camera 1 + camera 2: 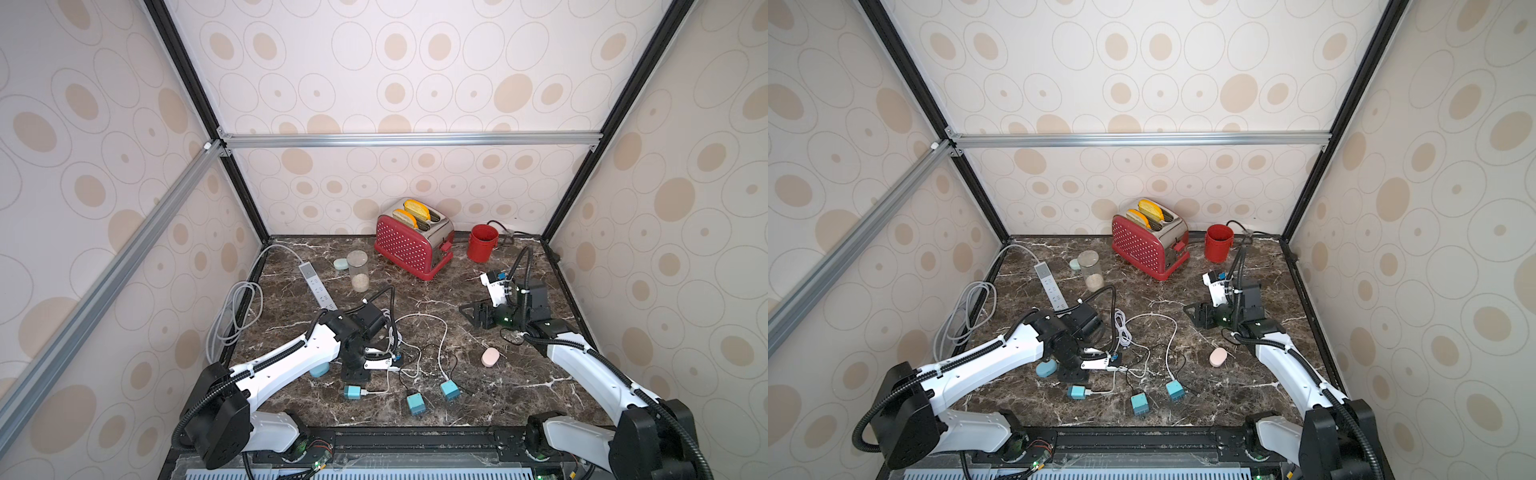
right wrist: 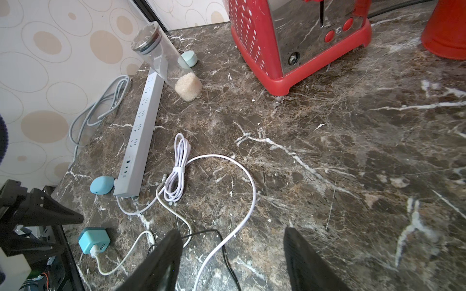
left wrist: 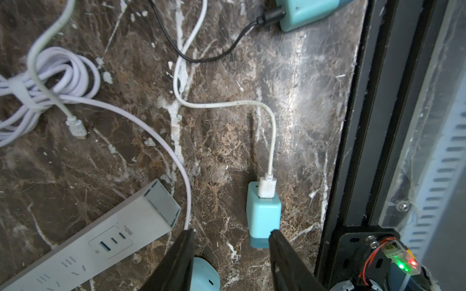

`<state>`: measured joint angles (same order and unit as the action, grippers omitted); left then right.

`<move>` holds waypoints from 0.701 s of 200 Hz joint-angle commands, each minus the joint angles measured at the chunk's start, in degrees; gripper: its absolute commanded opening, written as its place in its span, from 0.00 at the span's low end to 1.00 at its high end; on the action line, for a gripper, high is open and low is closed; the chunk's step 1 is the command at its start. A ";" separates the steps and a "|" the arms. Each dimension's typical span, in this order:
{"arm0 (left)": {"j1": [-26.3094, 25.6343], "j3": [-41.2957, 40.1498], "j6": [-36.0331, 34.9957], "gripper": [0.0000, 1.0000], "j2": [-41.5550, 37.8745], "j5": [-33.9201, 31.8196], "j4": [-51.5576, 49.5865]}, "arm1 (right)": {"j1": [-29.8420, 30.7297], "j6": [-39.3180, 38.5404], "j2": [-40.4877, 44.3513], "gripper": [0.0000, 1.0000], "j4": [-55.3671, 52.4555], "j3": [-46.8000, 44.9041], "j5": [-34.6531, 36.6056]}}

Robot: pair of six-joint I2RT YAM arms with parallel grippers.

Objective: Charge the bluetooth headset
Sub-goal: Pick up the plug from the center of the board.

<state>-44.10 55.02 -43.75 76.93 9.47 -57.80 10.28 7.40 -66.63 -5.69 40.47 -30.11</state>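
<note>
A blue oval bluetooth headset case [image 1: 319, 369] lies at the near end of the grey power strip [image 1: 318, 286]. My left gripper [image 1: 355, 374] hangs low just beside it, pointing down. In the left wrist view the jaws of this gripper [image 3: 231, 234] stand apart over bare table, with the blue case [image 3: 205, 276] against one finger and a teal charger [image 3: 263, 214] with a white cable at the other fingertip. My right gripper [image 1: 471, 313] is open and empty at mid right, over loose cables [image 2: 222, 239]. A pink case [image 1: 490, 356] lies near it.
Two more teal chargers [image 1: 415, 404] [image 1: 449, 390] lie near the front edge. A tied white cable bundle [image 2: 177, 171] lies mid-table. At the back stand a red toaster [image 1: 413, 243], a red cup [image 1: 482, 243], a jar [image 1: 358, 270] and a pale teal case [image 1: 340, 263].
</note>
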 commanded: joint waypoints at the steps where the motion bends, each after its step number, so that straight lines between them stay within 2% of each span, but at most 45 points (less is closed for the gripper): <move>1: -1.39 -0.74 -1.65 0.48 -0.19 0.58 -1.88 | 0.18 -1.08 -0.77 0.68 -0.98 1.00 1.05; 44: -5.25 -4.41 -0.92 0.52 -0.62 -0.20 -2.25 | 0.09 -1.49 -1.08 0.68 -1.26 1.29 1.98; 89: -5.51 -6.61 0.43 0.53 0.19 -2.85 1.17 | 0.09 -1.07 -1.28 0.68 -0.60 1.02 0.96; 140: -6.07 -7.07 1.04 0.56 2.96 -2.63 3.16 | 0.13 -1.48 0.58 0.69 -0.81 0.43 1.23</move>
<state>-49.28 48.12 -42.72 78.70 7.14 -54.50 10.28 6.98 -67.37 -6.17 40.49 -28.64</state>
